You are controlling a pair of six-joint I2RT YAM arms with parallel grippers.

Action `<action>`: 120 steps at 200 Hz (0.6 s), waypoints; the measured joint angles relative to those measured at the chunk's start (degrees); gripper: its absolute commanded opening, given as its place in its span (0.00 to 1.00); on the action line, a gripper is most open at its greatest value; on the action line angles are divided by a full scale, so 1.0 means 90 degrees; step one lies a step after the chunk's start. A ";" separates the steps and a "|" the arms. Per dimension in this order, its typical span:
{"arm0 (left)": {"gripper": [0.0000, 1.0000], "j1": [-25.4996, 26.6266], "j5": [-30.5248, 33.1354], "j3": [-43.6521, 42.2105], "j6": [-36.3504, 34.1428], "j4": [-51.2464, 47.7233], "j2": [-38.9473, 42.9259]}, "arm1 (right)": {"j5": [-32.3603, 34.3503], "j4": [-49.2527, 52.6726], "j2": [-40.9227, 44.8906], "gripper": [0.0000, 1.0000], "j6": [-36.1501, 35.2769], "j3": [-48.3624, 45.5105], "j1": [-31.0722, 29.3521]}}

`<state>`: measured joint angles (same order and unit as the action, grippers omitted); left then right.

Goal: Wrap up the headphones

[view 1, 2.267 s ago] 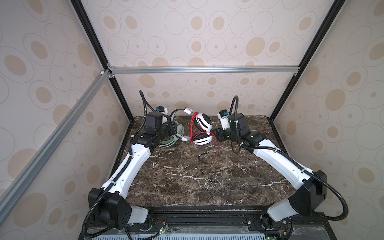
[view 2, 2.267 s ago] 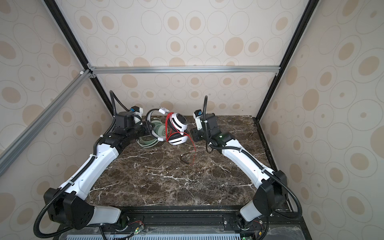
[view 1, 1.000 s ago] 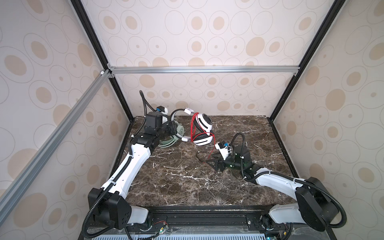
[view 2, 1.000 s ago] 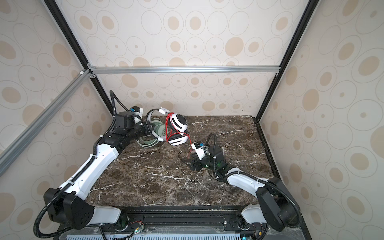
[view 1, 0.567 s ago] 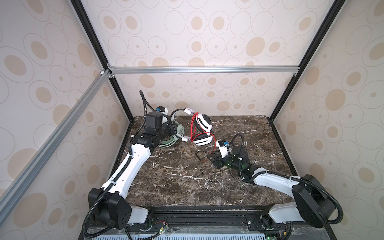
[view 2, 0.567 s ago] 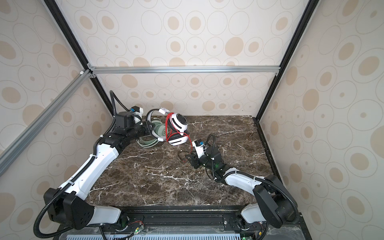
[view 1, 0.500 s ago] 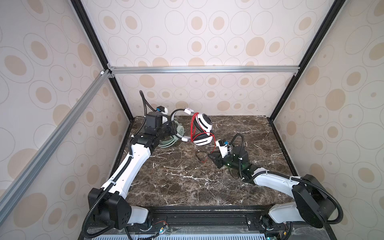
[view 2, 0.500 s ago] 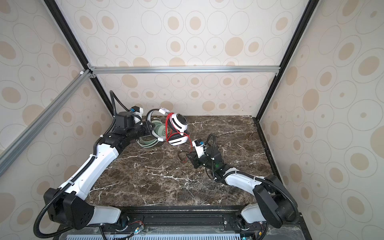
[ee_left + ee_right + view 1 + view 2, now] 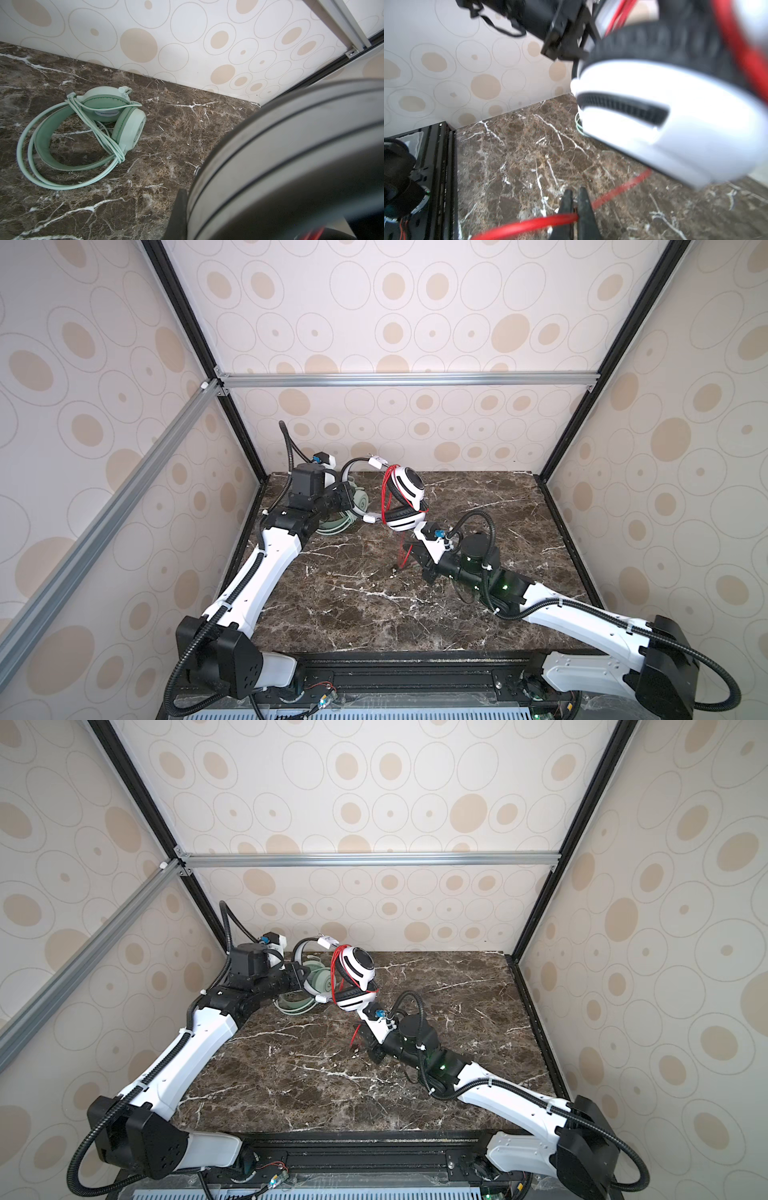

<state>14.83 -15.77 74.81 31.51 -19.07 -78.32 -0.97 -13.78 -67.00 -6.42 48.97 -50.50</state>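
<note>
The white-and-black headphones (image 9: 409, 486) (image 9: 360, 965) hang above the back of the table, with red cable wound between the ear cups. My left gripper (image 9: 348, 492) is shut on their headband (image 9: 291, 158), which fills the left wrist view. One strand of red cable (image 9: 529, 224) (image 9: 401, 556) drops toward the marble. My right gripper (image 9: 576, 195) (image 9: 411, 551) is shut on that strand, well above the table just in front of the lower ear cup (image 9: 664, 133). The mint-green headphones (image 9: 129, 128) (image 9: 296, 1005) lie at the back left, their pale green cable looped around them.
The dark marble table (image 9: 365, 614) is boxed in by patterned walls and black frame posts (image 9: 552, 464). My left arm (image 9: 270, 556) partly hides the mint-green set in both top views. The black front rail (image 9: 395, 676) runs along the near edge.
My right arm moved from beside the headset to in front of it. Its jaws then slid slightly back-left and closed on the red cable. The left arm and the headset have stayed still.
</note>
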 measured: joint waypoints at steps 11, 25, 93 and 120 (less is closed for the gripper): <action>0.00 -0.0002 -0.0002 0.0000 0.0002 0.0000 0.0000 | 0.0503 0.0425 0.0000 0.01 -0.0267 0.0505 -0.0051; 0.00 -0.0002 0.0007 0.0000 0.0095 0.0046 0.0000 | 0.0957 0.0753 0.0007 0.02 -0.0573 0.0971 -0.0056; 0.00 -0.0029 0.0083 -0.0024 0.0039 -0.0015 0.0000 | 0.1734 0.1105 0.0068 0.05 -0.0845 0.0797 -0.0056; 0.00 -0.0034 0.0090 -0.0029 0.0041 -0.0024 0.0000 | 0.2195 0.1154 -0.0182 0.07 -0.0707 0.0090 -0.0049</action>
<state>14.52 -14.96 74.54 31.88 -19.29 -78.32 18.79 -3.40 -68.64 -12.78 49.78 -50.94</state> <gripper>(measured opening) 0.077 0.061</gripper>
